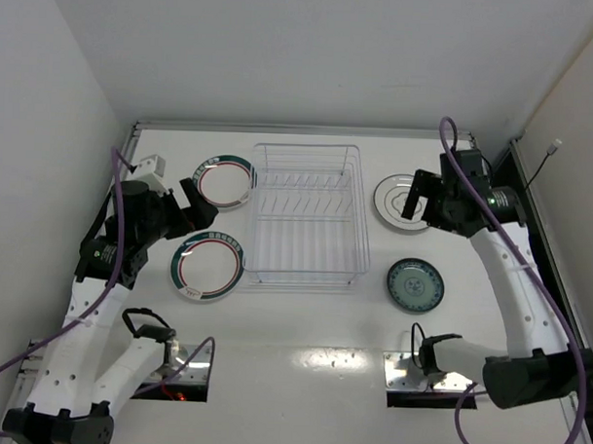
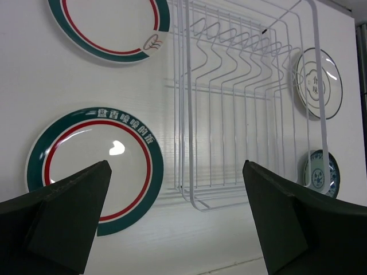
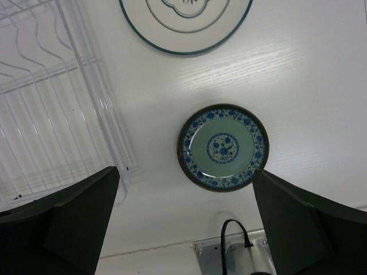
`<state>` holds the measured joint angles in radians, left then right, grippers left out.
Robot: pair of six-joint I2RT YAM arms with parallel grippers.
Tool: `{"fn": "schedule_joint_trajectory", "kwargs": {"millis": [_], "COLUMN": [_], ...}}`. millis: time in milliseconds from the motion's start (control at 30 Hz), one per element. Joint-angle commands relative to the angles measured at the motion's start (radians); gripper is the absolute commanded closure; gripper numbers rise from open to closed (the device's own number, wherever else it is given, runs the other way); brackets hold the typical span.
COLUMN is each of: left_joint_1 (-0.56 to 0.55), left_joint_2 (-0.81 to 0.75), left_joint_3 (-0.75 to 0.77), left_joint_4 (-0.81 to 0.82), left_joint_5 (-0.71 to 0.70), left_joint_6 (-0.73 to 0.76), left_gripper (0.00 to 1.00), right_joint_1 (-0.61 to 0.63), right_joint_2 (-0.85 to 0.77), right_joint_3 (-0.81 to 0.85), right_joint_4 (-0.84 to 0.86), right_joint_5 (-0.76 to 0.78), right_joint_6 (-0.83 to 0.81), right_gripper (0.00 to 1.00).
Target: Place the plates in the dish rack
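White table (image 1: 302,329) inside white walls, seen from above, with the rack (image 1: 306,217) at centre holding no plates. Left of the rack, the left gripper (image 1: 195,207) hovers with jaws spread wide and nothing between them. It sits between the small banded plate (image 1: 226,182), at the rack's far left corner, and the big banded plate (image 1: 208,266), at its near left corner. Right of the rack, the right gripper (image 1: 416,199), likewise released and bare, hangs over the grey plate (image 1: 390,201). The teal plate (image 1: 415,285) lies off the rack's near right corner. All four plates lie flat, so the step in hand appears to be the first approach. The next move likely calls for descending to a rim, pinching it, tipping the plate upright and slotting it between tines.
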<state>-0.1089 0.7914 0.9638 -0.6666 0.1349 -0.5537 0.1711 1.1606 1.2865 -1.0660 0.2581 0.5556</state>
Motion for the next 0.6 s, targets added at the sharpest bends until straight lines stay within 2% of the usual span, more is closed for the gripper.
{"fn": "schedule_joint_trajectory", "kwargs": {"millis": [0,133,167,200,233,267,333,367,400,500,533,567], "left_joint_1": [-0.017,-0.028,-0.037,-0.05,-0.051,-0.063,-0.063,-0.063,-0.063,-0.072,-0.072,-0.084], "left_joint_2": [0.005,0.165,0.249,0.282,0.304,0.316,0.304,0.304,0.289,0.279,0.27,0.26], "left_joint_3": [0.024,0.117,0.162,0.179,0.196,0.219,0.239,0.248,0.262,0.251,0.234,0.213], "left_joint_4": [0.061,-0.004,-0.045,-0.057,-0.07,-0.079,-0.079,-0.079,-0.079,-0.099,-0.099,-0.084], "left_joint_5": [-0.011,-0.032,-0.032,-0.032,-0.052,-0.064,-0.076,-0.087,-0.087,-0.1,-0.074,-0.063], "left_joint_6": [0.028,0.047,0.063,0.063,0.072,0.072,0.072,0.072,0.072,0.028,0.012,-0.003], "left_gripper": [0.0,0.0,0.0,0.0,0.0,0.0,0.0,0.0,0.0,0.0,0.0,0.0], "right_joint_1": [-0.021,-0.03,-0.03,-0.039,-0.056,-0.07,-0.109,-0.126,-0.148,-0.235,-0.296,-0.327], "right_joint_2": [0.06,0.161,0.236,0.282,0.33,0.373,0.435,0.435,0.448,0.449,0.476,0.5], "right_joint_3": [0.097,0.172,0.197,0.224,0.281,0.293,0.269,0.269,0.269,0.269,0.269,0.284], "right_joint_4": [0.032,0.101,0.092,0.069,0.005,-0.012,0.045,0.063,0.063,0.124,0.144,0.155], "right_joint_5": [-0.054,-0.328,-0.313,-0.243,-0.038,0.055,0.214,0.214,0.201,0.006,-0.134,-0.199], "right_joint_6": [-0.066,-0.124,-0.125,-0.125,-0.112,-0.097,-0.123,-0.132,-0.132,-0.118,-0.109,-0.109], "right_gripper": [0.0,0.0,0.0,0.0,0.01,0.01,0.01,0.01,0.01,0.01,0.01,0.01]}}
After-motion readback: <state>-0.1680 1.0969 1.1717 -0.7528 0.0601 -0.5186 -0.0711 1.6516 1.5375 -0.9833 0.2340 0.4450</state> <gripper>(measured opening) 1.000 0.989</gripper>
